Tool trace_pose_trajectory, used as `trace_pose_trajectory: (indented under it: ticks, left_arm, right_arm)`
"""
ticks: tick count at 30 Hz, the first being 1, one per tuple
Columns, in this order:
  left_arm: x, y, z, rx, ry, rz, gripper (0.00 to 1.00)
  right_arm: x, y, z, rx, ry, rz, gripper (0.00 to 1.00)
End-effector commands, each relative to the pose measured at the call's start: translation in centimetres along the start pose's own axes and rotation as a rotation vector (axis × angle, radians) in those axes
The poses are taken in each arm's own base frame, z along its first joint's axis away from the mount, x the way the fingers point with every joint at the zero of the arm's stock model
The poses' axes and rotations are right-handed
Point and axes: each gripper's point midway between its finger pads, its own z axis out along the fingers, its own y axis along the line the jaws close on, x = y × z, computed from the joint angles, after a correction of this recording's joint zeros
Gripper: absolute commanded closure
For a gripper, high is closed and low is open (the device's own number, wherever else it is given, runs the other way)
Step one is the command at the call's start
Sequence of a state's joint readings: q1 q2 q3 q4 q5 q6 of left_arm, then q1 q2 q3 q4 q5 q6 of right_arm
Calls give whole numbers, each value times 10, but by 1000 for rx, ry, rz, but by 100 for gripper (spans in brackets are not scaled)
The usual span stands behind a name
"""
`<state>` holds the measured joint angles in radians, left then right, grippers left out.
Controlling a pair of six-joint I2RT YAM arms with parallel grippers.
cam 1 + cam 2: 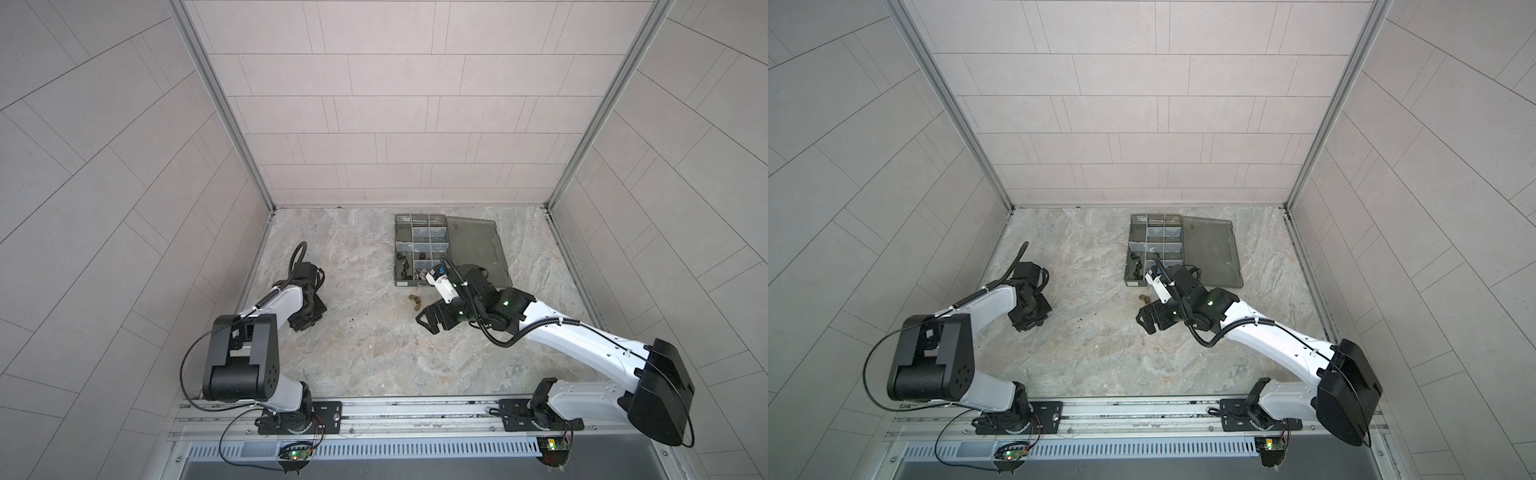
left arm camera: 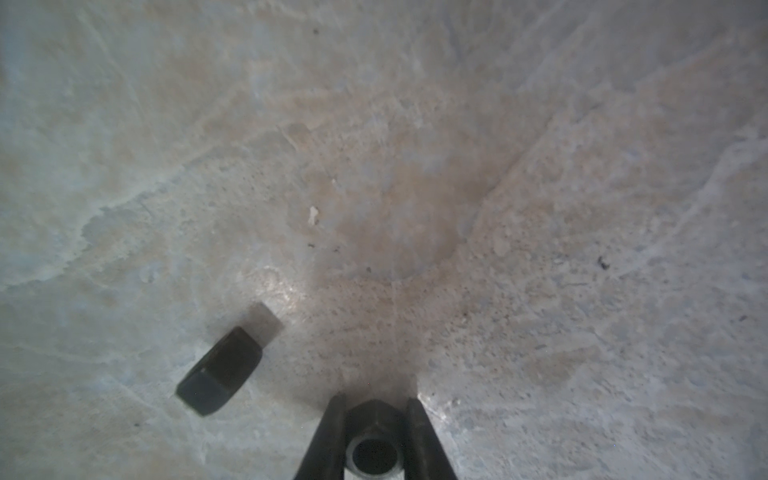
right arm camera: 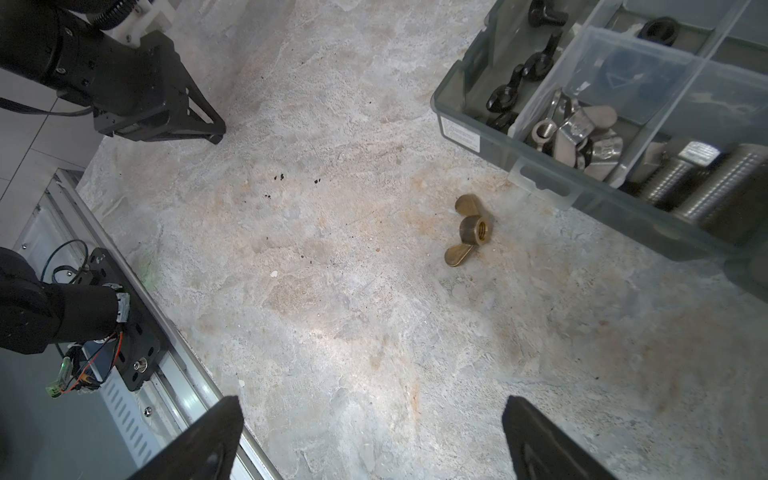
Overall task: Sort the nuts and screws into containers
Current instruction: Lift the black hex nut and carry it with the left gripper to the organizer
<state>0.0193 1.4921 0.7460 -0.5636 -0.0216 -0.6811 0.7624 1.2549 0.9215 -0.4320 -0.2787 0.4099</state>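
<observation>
My left gripper [image 2: 376, 409] is shut on a dark hex nut [image 2: 376, 419], low over the table at the left [image 1: 305, 322]. A second black hex nut [image 2: 220, 370] lies on the table beside it. A brass wing nut [image 3: 469, 235] lies on the table just in front of the containers [image 3: 540, 174], apart from both grippers. My right gripper [image 3: 372, 411] hangs open and empty near it [image 1: 428, 322]. The compartments hold black wing nuts [image 3: 519, 79], silver wing nuts [image 3: 577, 124] and the screws [image 3: 706, 187].
The organizer box [image 1: 399, 249] sits at the back right with its lid [image 1: 478, 249] folded flat to the right. Metal rails [image 1: 374, 415] run along the table's front edge. Walls close in the left, right and back sides.
</observation>
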Motion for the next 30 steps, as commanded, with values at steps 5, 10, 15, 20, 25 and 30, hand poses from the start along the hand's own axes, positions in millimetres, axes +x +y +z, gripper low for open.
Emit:
trace_pose_trajectory:
  ticks: [5, 10, 15, 20, 25, 30]
  left_arm:
    - [0, -24, -14, 10, 24, 57, 87]
    - [-11, -66, -31, 31, -18, 129, 87]
    - [-22, -127, -53, 87, -62, 213, 86]
    - [-24, -197, -72, 150, -93, 304, 86]
    - [-22, -259, -83, 220, -105, 362, 86]
    - [-21, -315, -83, 304, -78, 404, 85]
  right_arm:
    - [7, -26, -12, 60, -4, 31, 1]
    - [6, -46, -25, 90, -28, 72, 1]
    - [7, -62, -34, 116, -39, 106, 1]
    - [7, -70, -40, 136, -52, 132, 1]
    - [8, -74, -43, 147, -51, 144, 1]
    - [10, -78, -47, 160, -52, 155, 1]
